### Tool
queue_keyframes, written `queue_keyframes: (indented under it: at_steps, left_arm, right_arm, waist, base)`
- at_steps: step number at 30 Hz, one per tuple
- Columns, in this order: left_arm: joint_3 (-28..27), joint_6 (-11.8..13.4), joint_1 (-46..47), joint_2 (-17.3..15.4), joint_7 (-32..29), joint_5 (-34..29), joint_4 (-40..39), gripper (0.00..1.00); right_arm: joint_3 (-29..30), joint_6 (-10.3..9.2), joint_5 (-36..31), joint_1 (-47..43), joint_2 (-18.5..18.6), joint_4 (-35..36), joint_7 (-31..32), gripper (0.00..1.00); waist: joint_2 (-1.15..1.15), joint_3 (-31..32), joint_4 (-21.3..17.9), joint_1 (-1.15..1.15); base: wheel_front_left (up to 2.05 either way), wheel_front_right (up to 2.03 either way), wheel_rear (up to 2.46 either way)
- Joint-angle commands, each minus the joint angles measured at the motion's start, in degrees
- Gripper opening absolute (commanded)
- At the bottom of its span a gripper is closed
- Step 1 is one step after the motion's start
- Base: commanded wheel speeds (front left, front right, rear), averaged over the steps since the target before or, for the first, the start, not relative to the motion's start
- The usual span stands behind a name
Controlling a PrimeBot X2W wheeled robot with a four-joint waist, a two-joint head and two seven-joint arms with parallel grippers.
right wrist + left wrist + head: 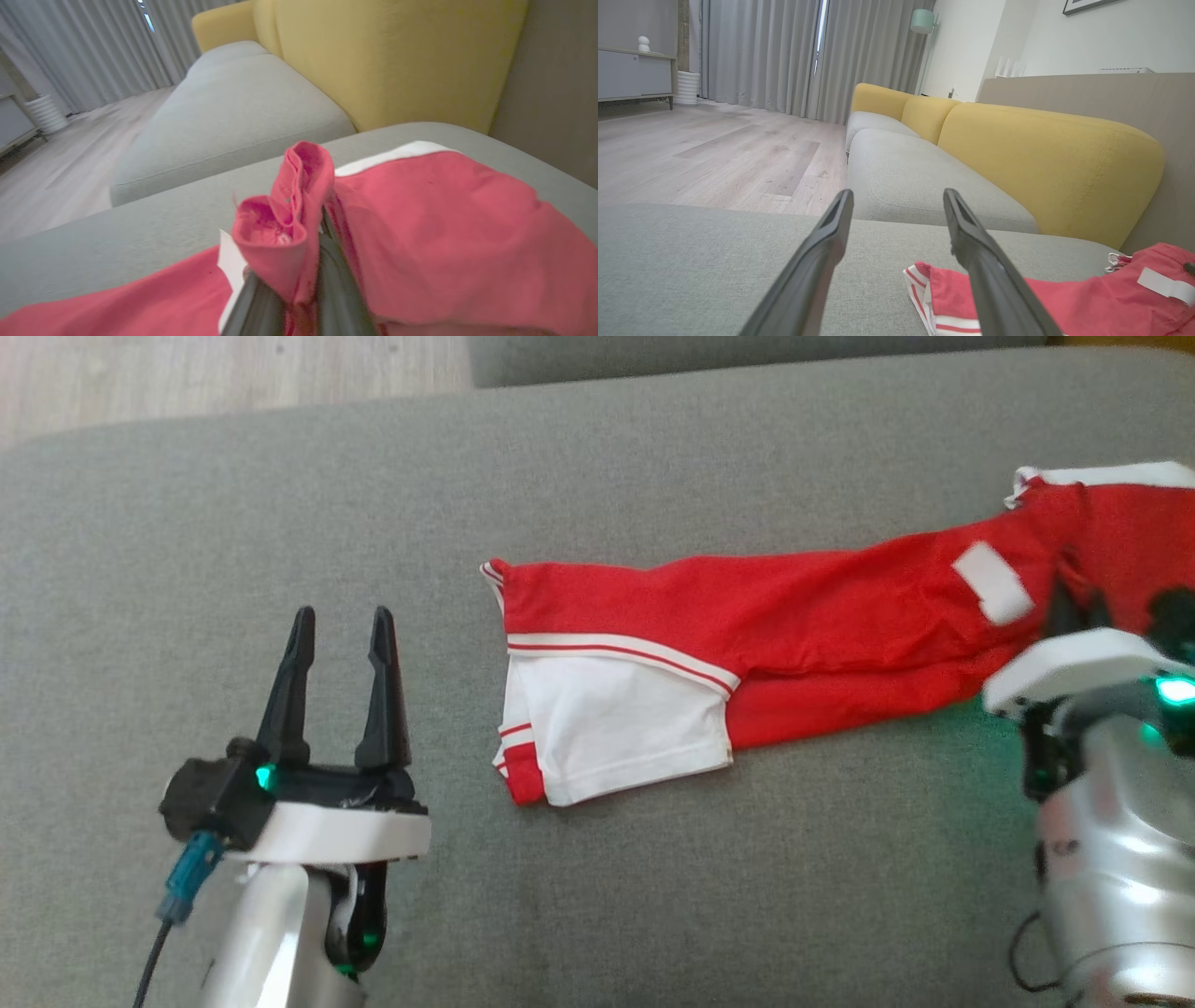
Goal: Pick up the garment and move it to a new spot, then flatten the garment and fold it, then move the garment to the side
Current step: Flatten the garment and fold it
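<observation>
Garment (794,616): red w/ white panels and red/white stripe trim, laid on grey seat cushion (653,448). Long axis runs L–R across head view, slightly raised toward the R end. White-panelled, striped end points to robot's L. The R end, edged w/ a white band, reaches the R edge of head view. Cloth mostly flat. The L end is folded over itself, and the R end is bunched.

Label: a white rectangular tag (991,581) is seen sewn on the red cloth nr the R end, tilted. No writing legible on it in head or L wrist view.

R gripper (294,280): clenched on the garment. In R wrist view a fold of red cloth is pinched between the two dark fingers and stands up above them in a rolled ridge. The tag lies just beside the grip point.

L gripper (343,616): released, jaws spread wide, nothing between them. Positioned over bare cushion to the L of the garment's striped end, apart from it, fingers pointing away from the robot.

Bkgd in wrist views: yellow backrest (1045,163), wood floor (714,154).
</observation>
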State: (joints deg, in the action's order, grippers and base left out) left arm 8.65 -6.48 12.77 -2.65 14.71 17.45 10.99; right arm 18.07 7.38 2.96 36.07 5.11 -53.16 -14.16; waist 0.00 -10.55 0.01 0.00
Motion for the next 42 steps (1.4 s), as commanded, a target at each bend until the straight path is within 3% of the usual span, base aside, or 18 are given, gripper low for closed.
queue_keyframes:
  at_steps: [1, 5, 11, 17, 35, 36, 37, 42]
  left_arm:
    - [-2.06, 0.38, 0.35, -0.23, 0.29, 0.21, -1.88, 1.00]
    - [-2.16, 0.43, -0.36, -0.23, 0.29, 0.28, -2.07, 1.00]
    - [-1.30, 0.54, -1.01, -0.23, 0.29, 0.55, -2.18, 1.00]
    - [-0.53, 0.72, -1.50, -0.23, 0.29, 0.63, -2.05, 1.00]
    - [2.78, 1.59, -0.71, -0.23, 0.29, 2.08, -1.87, 1.00]
    - [2.83, 1.67, -0.63, -0.23, 0.29, 2.13, -1.87, 1.00]
    - [2.84, 1.75, -0.56, -0.23, 0.29, 2.16, -1.88, 1.00]
    - [2.26, 1.99, -0.28, -0.23, 0.29, 1.97, -1.94, 1.00]
  right_arm:
    - [-3.07, 0.11, 0.08, 0.99, -1.07, 2.69, -0.53, 0.00]
    - [-10.19, 0.11, 3.02, 0.73, -2.13, 6.30, 0.71, 0.00]
    - [-27.99, 0.11, 17.69, -2.09, -2.21, 12.91, 4.07, 0.00]
    - [-40.11, 0.11, 24.37, -4.99, -2.22, 16.67, 6.16, 0.00]
    - [-56.83, 0.11, 34.00, -4.43, -2.23, 9.70, 4.27, 0.00]
    - [-57.66, 0.11, 34.34, -4.38, -2.23, 9.58, 3.89, 0.84]
    - [-58.60, 0.11, 34.94, -4.38, -2.23, 9.63, 3.72, 1.00]
    - [-63.25, 0.11, 38.09, -3.32, -2.23, 12.13, 2.59, 1.00]
  waist:
    - [0.00, 0.80, 0.15, 0.00]
    - [0.00, 2.40, 0.83, 0.00]
    - [0.00, 3.86, 3.56, 0.00]
    - [0.00, 4.03, 6.94, 0.00]
    - [0.00, 1.66, 14.83, 0.00]
    - [0.00, 1.58, 14.87, 0.00]
    - [0.00, 1.49, 14.87, 0.00]
    - [0.00, 1.39, 13.53, 0.00]
  base:
    - [0.00, 0.00, 0.00]
    - [0.00, 0.00, 0.00]
    - [0.00, 0.00, 0.00]
    - [0.00, 0.00, 0.00]
    - [0.00, 0.00, 0.00]
    - [0.00, 0.00, 0.00]
    - [0.00, 0.00, 0.00]
    - [0.00, 0.00, 0.00]
